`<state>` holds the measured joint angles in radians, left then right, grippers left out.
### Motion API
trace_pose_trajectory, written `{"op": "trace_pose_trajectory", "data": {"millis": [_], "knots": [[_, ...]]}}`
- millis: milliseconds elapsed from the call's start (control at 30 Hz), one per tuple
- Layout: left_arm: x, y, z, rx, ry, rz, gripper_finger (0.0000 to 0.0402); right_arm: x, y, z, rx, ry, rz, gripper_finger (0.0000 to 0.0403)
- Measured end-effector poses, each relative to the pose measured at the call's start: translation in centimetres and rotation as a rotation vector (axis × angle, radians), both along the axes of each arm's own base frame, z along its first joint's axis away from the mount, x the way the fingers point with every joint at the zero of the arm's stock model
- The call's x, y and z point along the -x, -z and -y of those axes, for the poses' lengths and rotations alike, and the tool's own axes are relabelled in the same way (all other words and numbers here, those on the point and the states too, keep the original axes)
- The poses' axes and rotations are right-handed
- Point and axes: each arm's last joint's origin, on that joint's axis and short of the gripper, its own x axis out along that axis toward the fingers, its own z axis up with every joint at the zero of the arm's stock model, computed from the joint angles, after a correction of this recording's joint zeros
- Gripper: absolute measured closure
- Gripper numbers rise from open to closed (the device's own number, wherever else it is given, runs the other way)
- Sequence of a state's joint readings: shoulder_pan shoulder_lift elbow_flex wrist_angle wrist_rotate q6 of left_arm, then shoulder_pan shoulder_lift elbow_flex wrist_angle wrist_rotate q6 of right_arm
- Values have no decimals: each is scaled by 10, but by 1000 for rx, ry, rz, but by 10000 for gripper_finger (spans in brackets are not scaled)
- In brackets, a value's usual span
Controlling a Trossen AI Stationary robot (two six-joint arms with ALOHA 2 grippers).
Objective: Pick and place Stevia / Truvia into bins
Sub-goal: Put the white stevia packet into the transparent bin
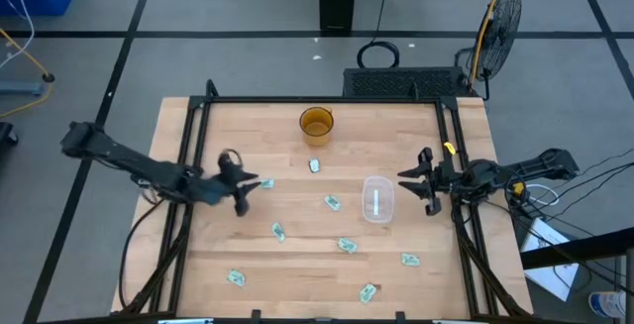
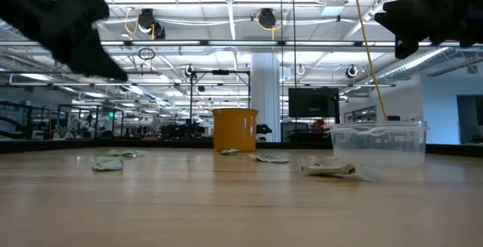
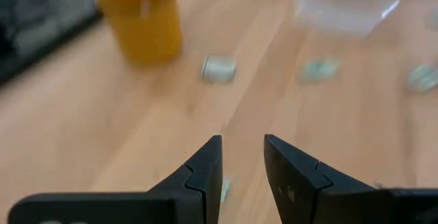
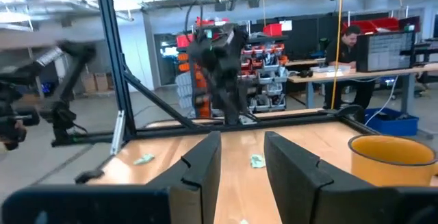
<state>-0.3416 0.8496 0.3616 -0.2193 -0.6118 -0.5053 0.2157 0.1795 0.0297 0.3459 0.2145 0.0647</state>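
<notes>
From my remote station, both arms hang over the wooden table point(image 1: 297, 265) with nothing in either grasp. My left gripper point(image 1: 254, 187) hovers above the table's left-centre, its 2 fingers point(image 3: 205, 172) parted by a narrow gap and holding nothing; one sachet point(image 1: 267, 183) lies just beside its tip. My right gripper point(image 1: 412, 187) sits at the table's right side, near the clear bin point(image 1: 377, 199), fingers point(image 4: 202, 162) spread apart and empty.

The bin stands right of centre, and a pale strip shows inside it, though I cannot tell what it is. The amber cup point(image 1: 316, 125) stands toward the far edge, well apart from the bin.

I count 8 green-and-white Stevia sachets point(image 1: 332, 202) loose on the wood, all outside the bin: 1 near the cup point(image 1: 314, 165), 1 just left of the bin, 1 by the left gripper, 2 across the middle point(image 1: 278, 232) point(image 1: 346, 246), 1 below the bin point(image 1: 410, 260), and 2 along the near edge point(image 1: 236, 278) point(image 1: 368, 291).

From table height, the sachets point(image 2: 336, 170) lie flat, the cup point(image 2: 235, 130) and bin point(image 2: 379, 141) upright behind them.
</notes>
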Motion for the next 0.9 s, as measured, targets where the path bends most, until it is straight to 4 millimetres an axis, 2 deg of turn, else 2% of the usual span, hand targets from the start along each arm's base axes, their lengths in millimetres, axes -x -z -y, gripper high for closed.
{"op": "trace_pose_trajectory", "data": {"millis": [167,367,567,767,900], "knots": [[-13,37,5,58,-100,-159,287,0,0,0,112,17,1,298],[-19,63,9,99,-110,-289,287,0,0,0,128,20,1,298],[-21,74,3,70,-195,-321,287,0,0,0,128,20,0,298],[-25,76,-5,51,-216,-333,287,0,0,0,128,19,0,298],[-29,76,-9,34,-190,-329,314,0,0,0,128,19,0,298]]}}
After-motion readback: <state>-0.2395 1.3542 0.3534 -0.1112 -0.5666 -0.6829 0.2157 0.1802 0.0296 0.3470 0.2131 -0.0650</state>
